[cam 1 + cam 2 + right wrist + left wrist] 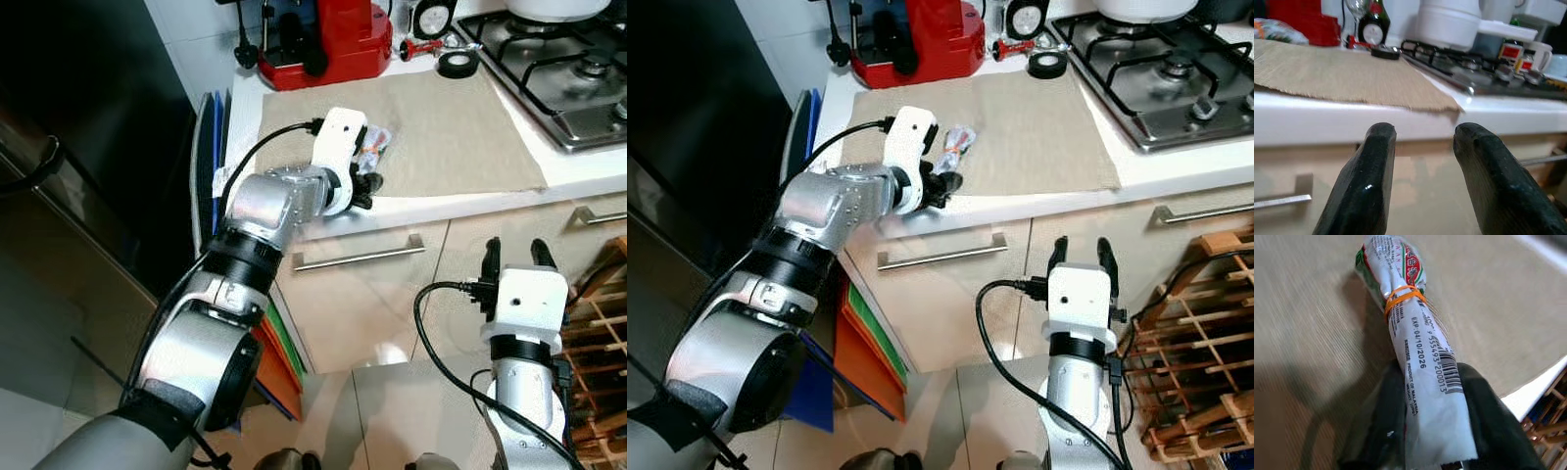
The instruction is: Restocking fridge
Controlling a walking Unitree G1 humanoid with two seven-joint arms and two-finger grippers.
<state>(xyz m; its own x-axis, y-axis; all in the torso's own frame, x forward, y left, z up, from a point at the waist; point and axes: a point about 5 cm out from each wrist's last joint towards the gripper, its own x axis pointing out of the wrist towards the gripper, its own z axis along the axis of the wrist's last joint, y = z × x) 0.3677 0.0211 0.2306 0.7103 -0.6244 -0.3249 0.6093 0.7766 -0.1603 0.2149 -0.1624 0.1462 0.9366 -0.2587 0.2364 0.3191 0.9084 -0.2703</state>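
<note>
risk: the packet [1420,377] is a thin, slick plastic roll, held only at its near end btwn the left gripper [364,188] fingers, so it could slip or swing out on the lift twd the fridge. it lies on the beige mat [441,127] at the counter's front edge, upper centre of the head views, far end w/ the orange band resting on the mat. left arm reaches up and fwd over the counter edge. right gripper [1080,257] hangs lower right, before the drawer front, fingers spread, holding nothing.

The packet [1420,377] lies on the mat [441,127] between the left gripper [366,186] fingers; stove [558,69] far right of it.
</note>
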